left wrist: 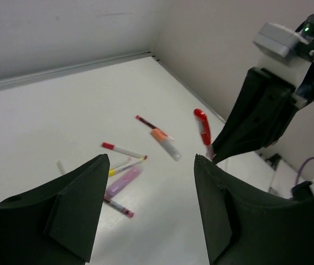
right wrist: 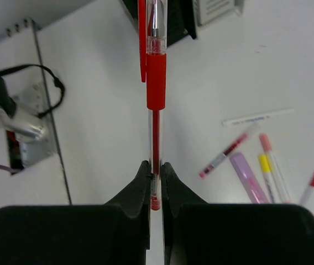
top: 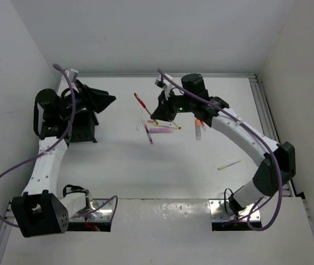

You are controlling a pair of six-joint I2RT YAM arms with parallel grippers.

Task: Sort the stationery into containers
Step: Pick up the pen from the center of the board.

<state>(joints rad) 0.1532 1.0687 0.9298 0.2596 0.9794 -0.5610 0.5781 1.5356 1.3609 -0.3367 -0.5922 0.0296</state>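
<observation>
My right gripper [right wrist: 155, 165] is shut on the lower end of a red pen [right wrist: 156, 83], held above the table. From above, the red pen [top: 143, 105] slants up and left from the right gripper [top: 156, 117]. More stationery lies below it: a pink marker [top: 162, 130], a dark red pen [top: 148, 134] and an orange-capped marker [top: 198, 130]. My left gripper [left wrist: 151, 160] is open and empty, facing the red pen [left wrist: 203, 126]. The containers show at the top of the right wrist view: a black organizer [right wrist: 176, 16] and a white perforated bin [right wrist: 218, 8].
A yellow-and-white pencil [top: 229, 164] lies alone at the right. White walls close in the table at the back and on both sides. The left arm's base plate and cable [right wrist: 19, 127] sit at the near edge.
</observation>
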